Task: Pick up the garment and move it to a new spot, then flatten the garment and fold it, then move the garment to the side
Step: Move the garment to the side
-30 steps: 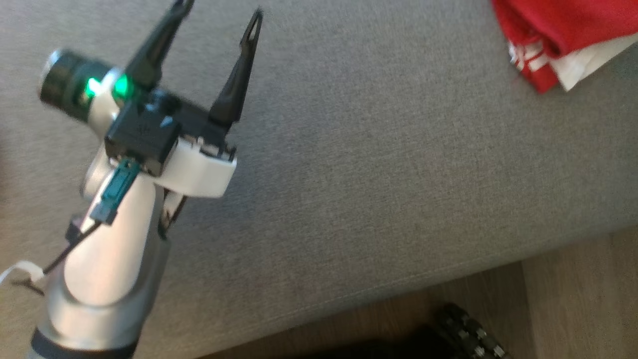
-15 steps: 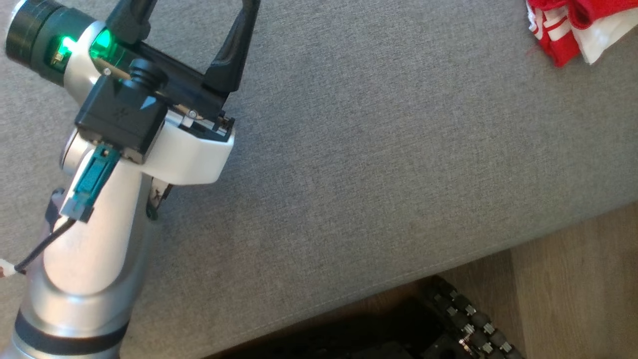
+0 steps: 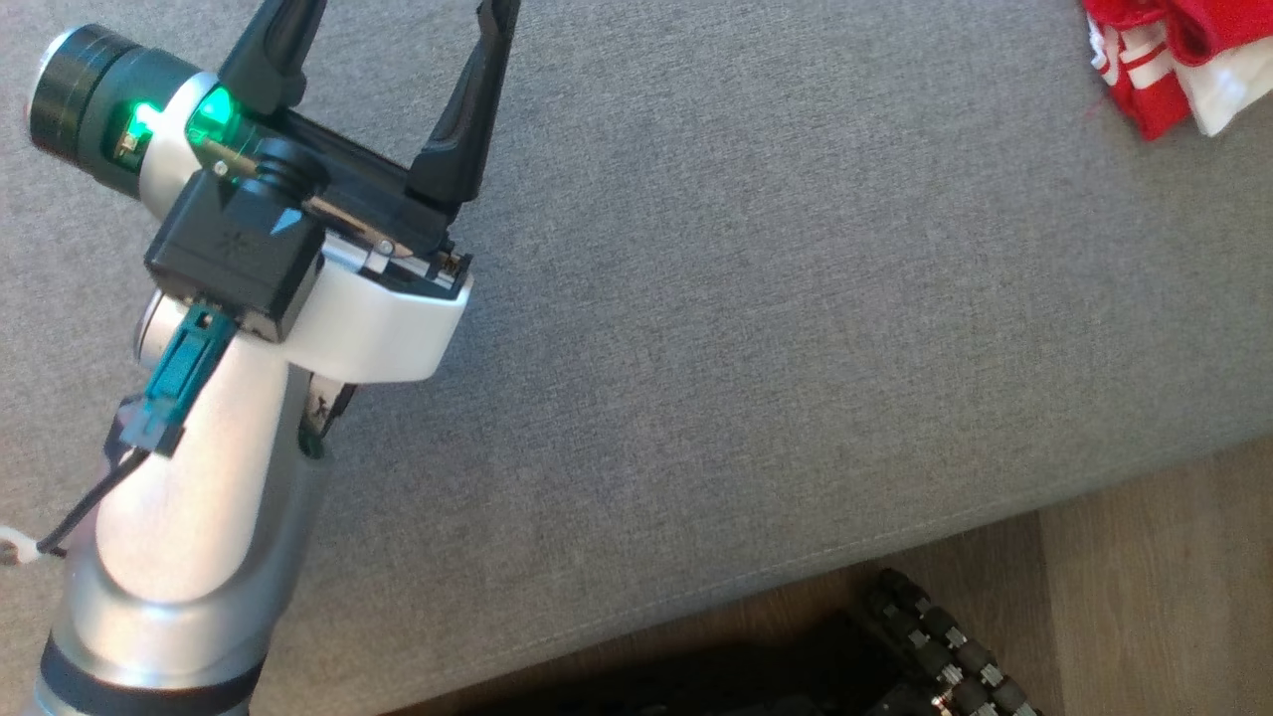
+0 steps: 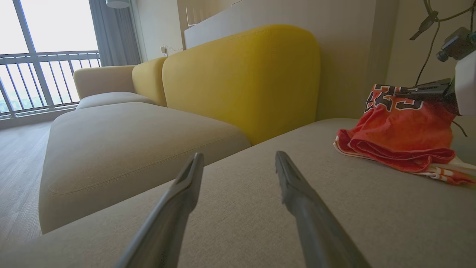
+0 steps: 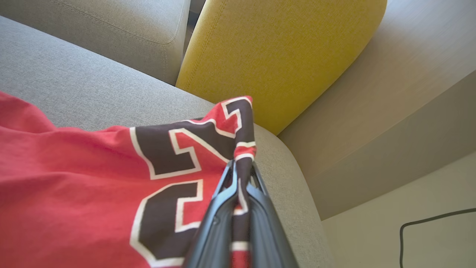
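Note:
The garment [image 5: 74, 178] is a red jersey with black, white-edged numerals. My right gripper [image 5: 238, 167] is shut on a fold of it and holds that edge raised off the grey sofa seat [image 5: 85, 89]. In the left wrist view the garment [image 4: 401, 134] hangs bunched at the right, with the right gripper [image 4: 427, 91] pinching its top. In the head view a corner of the garment [image 3: 1174, 60] shows at the top right. My left gripper [image 4: 238, 163] stands open above bare seat, well left of the cloth, and in the head view the left gripper [image 3: 388, 20] points up at the upper left.
A yellow back cushion [image 4: 241, 78] stands behind the seat, with a second beige seat section [image 4: 122, 137] beyond. The seat's front edge [image 3: 796, 577] drops to a wooden floor [image 3: 1164, 577]. The robot's dark wheeled base [image 3: 935, 646] shows below. A window with railing [image 4: 41, 74] is far left.
The head camera has shifted, so the garment now sits further toward the top right corner. The left gripper stays open over the seat and shows higher in the picture.

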You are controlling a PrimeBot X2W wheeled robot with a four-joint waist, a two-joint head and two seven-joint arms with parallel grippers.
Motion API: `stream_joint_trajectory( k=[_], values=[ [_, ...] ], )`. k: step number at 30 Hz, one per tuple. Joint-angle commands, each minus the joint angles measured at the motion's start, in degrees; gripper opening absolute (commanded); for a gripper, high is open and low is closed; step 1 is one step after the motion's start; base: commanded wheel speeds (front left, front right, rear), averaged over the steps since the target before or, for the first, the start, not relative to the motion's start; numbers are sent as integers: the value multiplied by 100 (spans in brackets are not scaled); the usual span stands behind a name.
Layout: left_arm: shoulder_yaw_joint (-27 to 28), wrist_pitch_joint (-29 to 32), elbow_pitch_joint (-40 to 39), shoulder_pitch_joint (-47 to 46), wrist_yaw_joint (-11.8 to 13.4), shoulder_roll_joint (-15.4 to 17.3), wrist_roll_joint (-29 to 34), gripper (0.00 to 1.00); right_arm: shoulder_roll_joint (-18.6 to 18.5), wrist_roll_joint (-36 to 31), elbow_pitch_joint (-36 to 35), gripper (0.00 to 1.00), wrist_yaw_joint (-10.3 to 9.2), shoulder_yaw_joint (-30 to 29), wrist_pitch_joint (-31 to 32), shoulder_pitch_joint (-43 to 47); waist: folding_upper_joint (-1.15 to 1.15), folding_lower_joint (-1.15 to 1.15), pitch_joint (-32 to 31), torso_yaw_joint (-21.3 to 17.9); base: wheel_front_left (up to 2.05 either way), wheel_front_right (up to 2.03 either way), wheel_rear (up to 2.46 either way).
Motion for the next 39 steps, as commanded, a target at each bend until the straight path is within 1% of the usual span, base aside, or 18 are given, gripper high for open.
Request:
stream_joint_trajectory(
  k=[1,17,21,22,23,26,27,30,33,39],
  values=[
    [138,-49,-245,16,51,119,-46,100,-215,-41,-166,0,-3,-50,-51,124,0,-1,19,6,0,0,0],
    [81,-66,-197,-20,131,111,-134,100,-266,-9,-181,0,-3,-228,-51,217,0,-1,24,47,0,0,0],
    [61,-67,-193,-24,142,92,-167,100,-275,-25,-103,0,-3,-184,-51,248,0,-1,-33,74,0,0,0],
    [53,-68,-185,-24,143,80,-181,100,-272,-13,-151,68,-3,-125,-51,255,0,-1,-53,86,0,0,0],
    [46,-68,-167,-22,144,64,-198,100,-240,78,-154,100,-3,-64,-51,286,0,-1,-85,100,0,0,0],
    [24,-68,-92,5,161,-24,-266,100,-252,299,-162,100,-3,179,-51,449,0,-1,-252,176,0,0,0],
    [24,-68,-92,5,161,-24,-266,100,-252,299,-162,100,-3,179,-51,449,0,-1,-252,176,0,0,0],
    [14,-68,-50,113,193,-175,-371,100,-309,469,-315,100,-3,390,-51,675,0,-1,-564,295,0,0,0],
    [121,-68,40,328,247,-262,-498,100,-282,550,-425,100,-3,554,-51,857,0,-1,-882,368,0,0,0],
    [443,-68,40,750,334,-372,-634,100,-29,678,-603,100,-3,804,-51,1002,0,-1,-1508,579,0,0,0]
  ],
)
